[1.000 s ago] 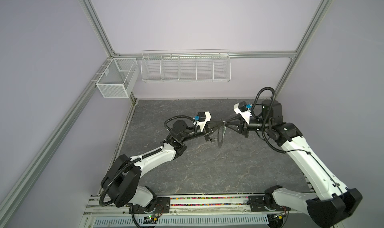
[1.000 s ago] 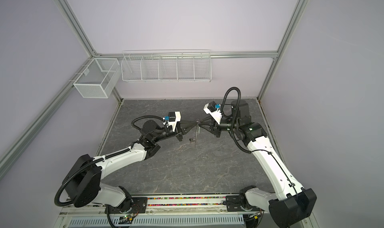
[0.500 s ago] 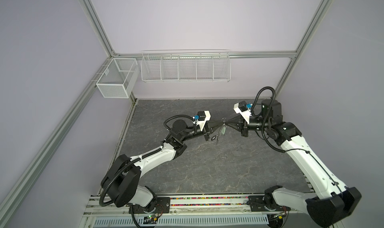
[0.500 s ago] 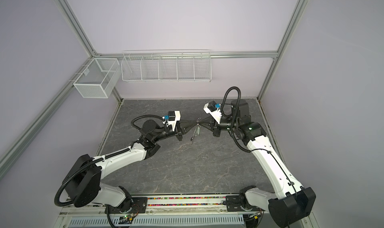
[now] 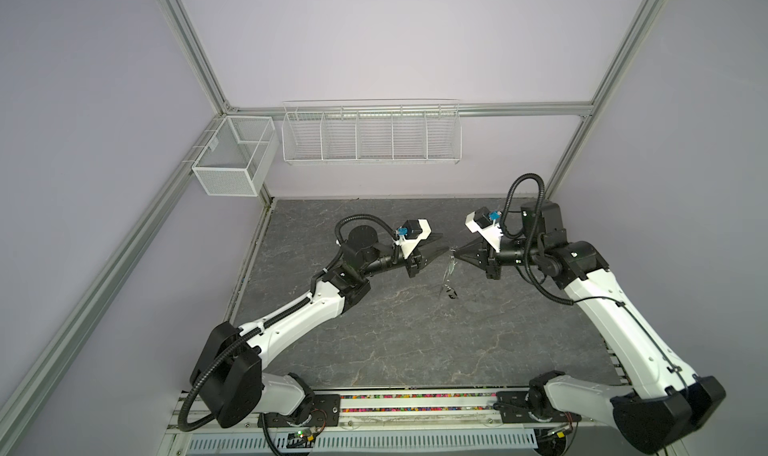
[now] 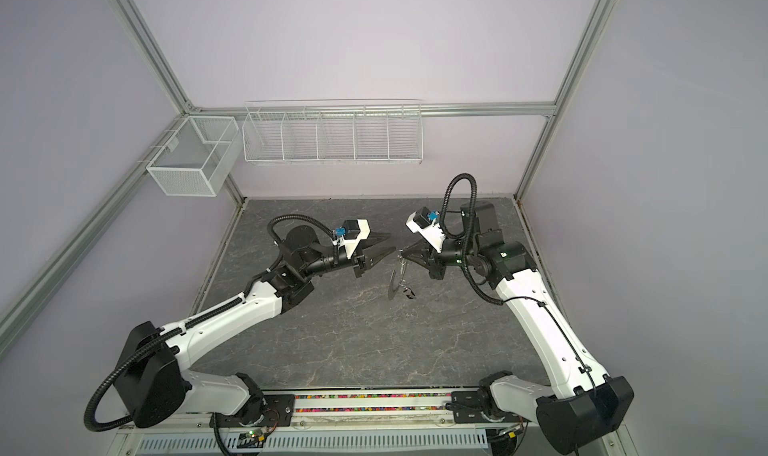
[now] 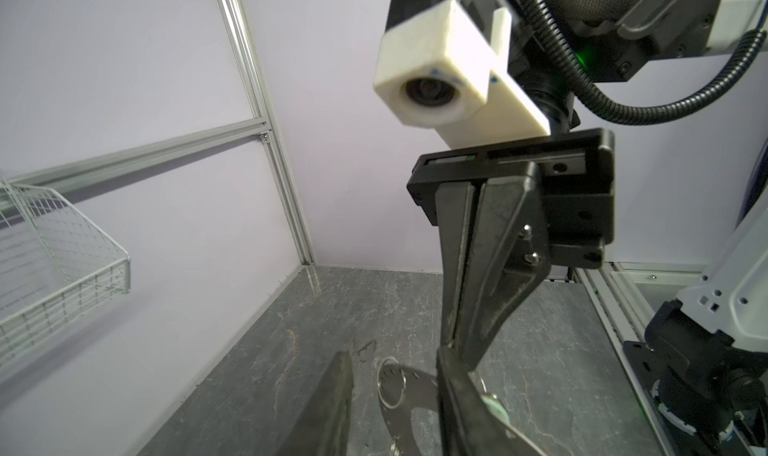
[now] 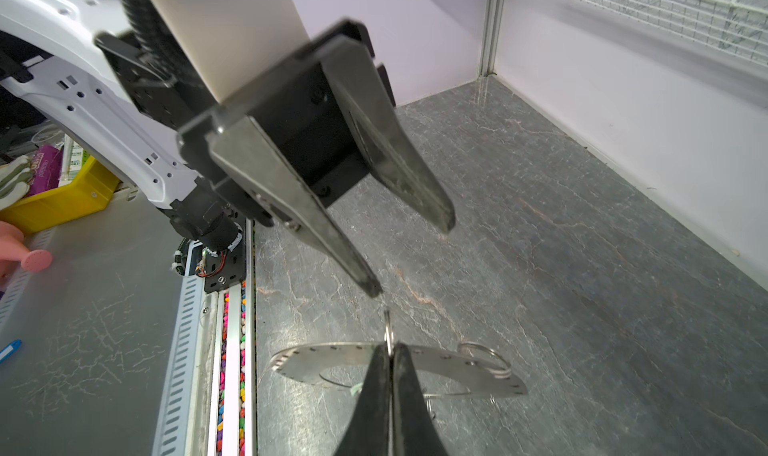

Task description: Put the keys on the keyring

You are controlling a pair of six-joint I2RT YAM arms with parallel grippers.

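The keyring [image 5: 448, 271] [image 6: 394, 285], a flat grey metal disc with small rim holes, hangs edge-on above the mat at mid-table. My right gripper [image 5: 457, 256] [image 6: 401, 253] [image 8: 390, 350] is shut on a small split ring [image 8: 388, 329] at the disc's rim [image 8: 324, 360]. A key's black tag [image 6: 409, 295] dangles at the disc's lower end, and a pale tag [image 7: 494, 406] shows beside it. My left gripper [image 5: 445, 242] [image 6: 392, 243] [image 7: 395, 354] stands open just left of the keyring [image 7: 419, 391], holding nothing.
A white wire basket rack [image 5: 372, 133] hangs on the back wall and a mesh box [image 5: 235, 158] on the left wall. A rail with coloured beads [image 5: 415, 402] runs along the front edge. A yellow bin [image 8: 54, 200] sits off the table beyond the rail.
My left gripper has opened and let go. The keyring has swung down and now hangs from the right gripper alone, which closed on it.
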